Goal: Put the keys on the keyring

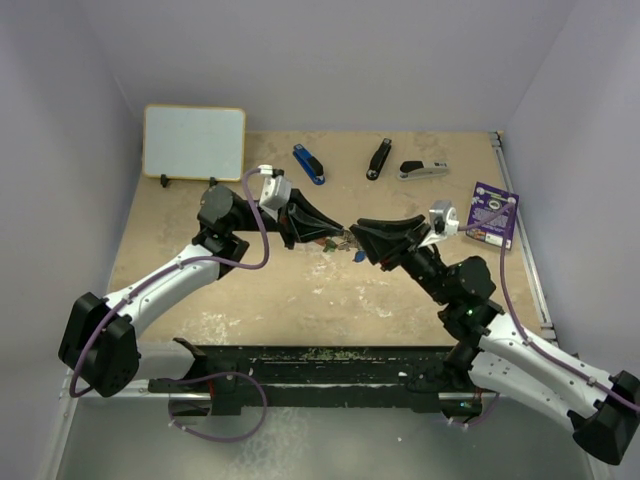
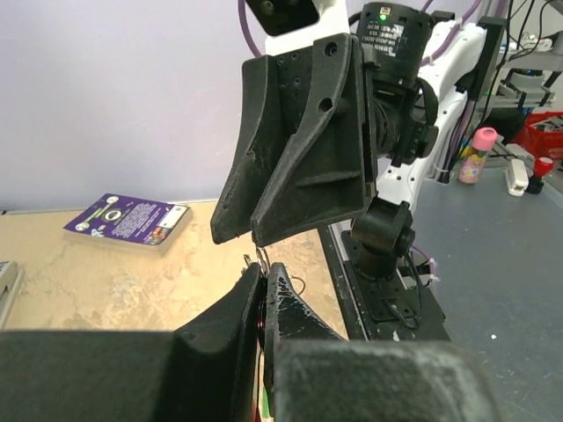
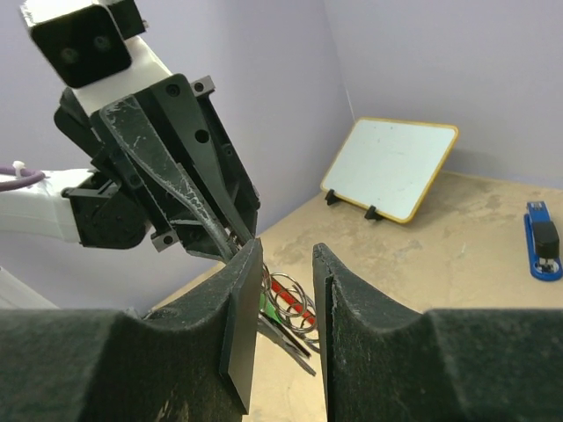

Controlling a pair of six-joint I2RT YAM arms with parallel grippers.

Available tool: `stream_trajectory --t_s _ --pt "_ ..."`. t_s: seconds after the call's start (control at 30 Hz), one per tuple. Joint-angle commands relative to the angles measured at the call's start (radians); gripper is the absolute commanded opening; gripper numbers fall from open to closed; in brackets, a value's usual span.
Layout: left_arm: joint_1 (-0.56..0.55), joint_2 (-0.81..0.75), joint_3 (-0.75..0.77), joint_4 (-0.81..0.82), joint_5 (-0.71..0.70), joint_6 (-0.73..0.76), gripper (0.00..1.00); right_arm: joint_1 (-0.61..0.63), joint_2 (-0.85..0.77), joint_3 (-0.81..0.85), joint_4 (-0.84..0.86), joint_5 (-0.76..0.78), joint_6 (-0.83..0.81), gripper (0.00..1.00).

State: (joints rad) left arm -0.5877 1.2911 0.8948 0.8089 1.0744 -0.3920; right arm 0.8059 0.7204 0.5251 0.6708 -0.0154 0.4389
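From above, the left gripper [image 1: 326, 237] and right gripper [image 1: 359, 241] faced each other over the desk's [image 1: 300, 295] middle, with the keyring [image 1: 342, 241] between them. The left wrist view showed the left gripper [image 2: 265, 269] pinched shut on the keyring. In the right wrist view the right gripper [image 3: 288, 253] stood narrowly parted and empty. Threading seemed in hand, and the next move called for a careful pinch on a key [image 3: 288, 341].

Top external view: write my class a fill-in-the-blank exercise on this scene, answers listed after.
1. The white rectangular board with a yellow frame stands at the beige table's far ___ corner.
2. The black stapler lies ___ the blue stapler and the grey stapler.
3. The purple card lies on the table's ___ side.
4. The left tool is shut on the thin silver keyring; the right tool is ___.
Missing words: left, between, right, open.
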Motion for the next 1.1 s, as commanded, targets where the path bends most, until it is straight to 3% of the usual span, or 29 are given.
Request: stream_trajectory --t_s 0.0,0.4,1.07 --pt "0.006 -0.012 0.018 0.158 -0.068 -0.123 0.03 0.003 -0.006 -0.033 0.208 -0.023 0.001 0.34" --pt "0.005 0.013 0.033 0.222 -0.127 -0.208 0.03 0.003 -0.007 -0.049 0.317 0.002 -0.017 0.35" --pt "0.005 0.028 0.036 0.295 -0.184 -0.316 0.03 0.003 0.154 -0.062 0.573 -0.001 -0.009 0.37"
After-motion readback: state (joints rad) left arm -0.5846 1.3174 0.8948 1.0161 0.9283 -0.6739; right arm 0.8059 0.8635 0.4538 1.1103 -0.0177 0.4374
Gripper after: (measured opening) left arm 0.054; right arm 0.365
